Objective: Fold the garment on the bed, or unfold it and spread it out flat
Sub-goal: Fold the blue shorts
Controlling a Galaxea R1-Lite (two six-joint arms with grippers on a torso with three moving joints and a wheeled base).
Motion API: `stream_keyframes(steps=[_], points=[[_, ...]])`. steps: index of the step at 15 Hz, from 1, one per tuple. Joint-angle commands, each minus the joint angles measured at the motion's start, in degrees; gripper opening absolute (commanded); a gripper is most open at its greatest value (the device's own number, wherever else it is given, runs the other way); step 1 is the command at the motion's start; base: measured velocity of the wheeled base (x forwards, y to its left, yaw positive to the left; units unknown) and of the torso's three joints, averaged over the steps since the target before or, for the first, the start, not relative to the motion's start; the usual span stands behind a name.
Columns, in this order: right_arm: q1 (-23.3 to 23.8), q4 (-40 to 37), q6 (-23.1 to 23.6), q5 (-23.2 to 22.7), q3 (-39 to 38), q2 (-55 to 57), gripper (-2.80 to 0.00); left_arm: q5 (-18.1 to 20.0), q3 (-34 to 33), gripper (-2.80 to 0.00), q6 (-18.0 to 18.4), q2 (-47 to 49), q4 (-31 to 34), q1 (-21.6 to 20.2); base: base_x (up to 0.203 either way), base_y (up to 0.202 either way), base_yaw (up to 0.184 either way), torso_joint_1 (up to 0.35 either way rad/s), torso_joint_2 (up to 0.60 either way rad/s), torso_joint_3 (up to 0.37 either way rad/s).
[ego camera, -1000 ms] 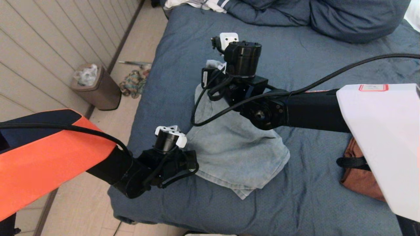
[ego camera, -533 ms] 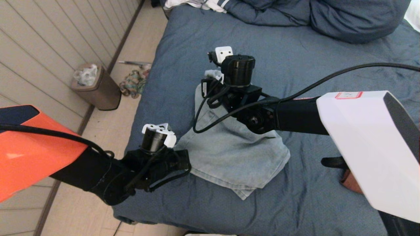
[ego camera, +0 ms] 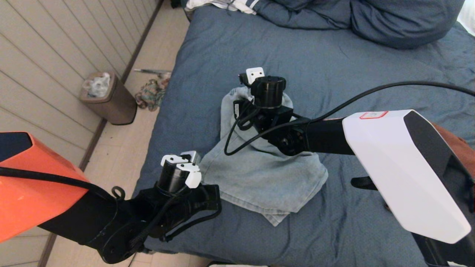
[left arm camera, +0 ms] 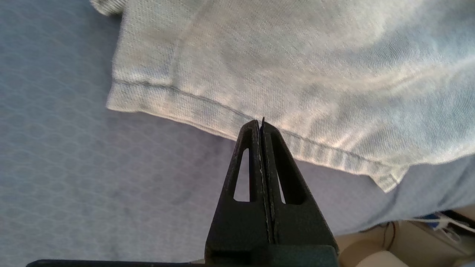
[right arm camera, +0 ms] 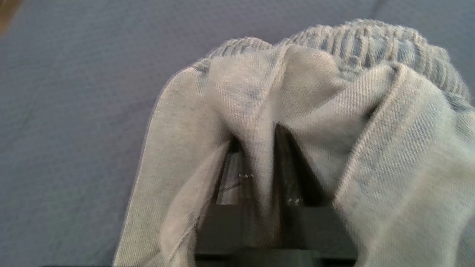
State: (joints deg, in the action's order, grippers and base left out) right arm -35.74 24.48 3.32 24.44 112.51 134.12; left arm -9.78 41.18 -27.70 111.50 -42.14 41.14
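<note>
A pair of light-blue denim shorts (ego camera: pixel 259 174) lies crumpled on the slate-blue bed (ego camera: pixel 334 66). My right gripper (right arm camera: pixel 256 137) is shut on a fold of cloth just below the elastic waistband (right arm camera: pixel 356 40), which bunches up over the fingers. In the head view that arm's wrist (ego camera: pixel 268 89) hangs over the far end of the shorts and hides the fingers. My left gripper (left arm camera: pixel 261 124) is shut with nothing in it, its tip just over the stitched hem (left arm camera: pixel 178 94) at the shorts' left edge. Its wrist (ego camera: pixel 180 168) sits near the bed's left side.
Blue pillows (ego camera: pixel 389 18) and a white striped cloth (ego camera: pixel 222 4) lie at the bed's head. A brown cloth (ego camera: pixel 458 146) sits at the right. On the floor to the left stand a bin (ego camera: pixel 107 98) and a heap of cloth (ego camera: pixel 150 92).
My right gripper has come down with the waistband, bunching it over the shorts. The left arm has shifted a little nearer and left, along the shorts' edge.
</note>
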Motion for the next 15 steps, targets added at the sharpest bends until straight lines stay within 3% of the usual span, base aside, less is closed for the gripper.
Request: stream_keyframes(steps=[1,6,10,11,12,15], points=[[-0.12,0.22,0.5,0.67,-0.05,-0.69,0.0,-0.07,0.04,-2.8,-0.16,0.21,-0.31,-0.01,0.0,0.0,0.0,0.0,0.0,0.0],[0.0,-2.72,-0.53,0.0,-0.66,-7.42,0.0,0.02,0.04,-2.8,-0.25,-0.67,-0.31,-0.01,0.0,0.0,0.0,0.0,0.0,0.0],[0.58,-14.92,-10.54,-2.21,-1.05,-13.95,0.0,0.02,-0.13,-2.8,-0.3,-3.17,0.13,-0.1,0.0,0.0,0.0,0.0,0.0,0.0],[0.66,-19.66,-13.83,-3.06,-1.07,-15.29,-0.17,0.02,-0.04,-2.8,-0.36,-4.12,0.27,-0.57,0.0,0.0,0.0,0.0,0.0,0.0],[0.91,-25.42,-17.48,-4.25,-1.15,-16.72,-2.8,0.04,0.27,-2.8,-0.41,-5.17,0.41,-1.44,0.0,0.0,0.0,0.0,0.0,0.0],[2.7,-46.31,-29.04,-15.63,-1.22,-22.1,-2.8,0.11,1.11,-2.8,-0.55,-7.7,2.75,-2.83,0.0,0.0,0.0,0.0,0.0,0.0]])
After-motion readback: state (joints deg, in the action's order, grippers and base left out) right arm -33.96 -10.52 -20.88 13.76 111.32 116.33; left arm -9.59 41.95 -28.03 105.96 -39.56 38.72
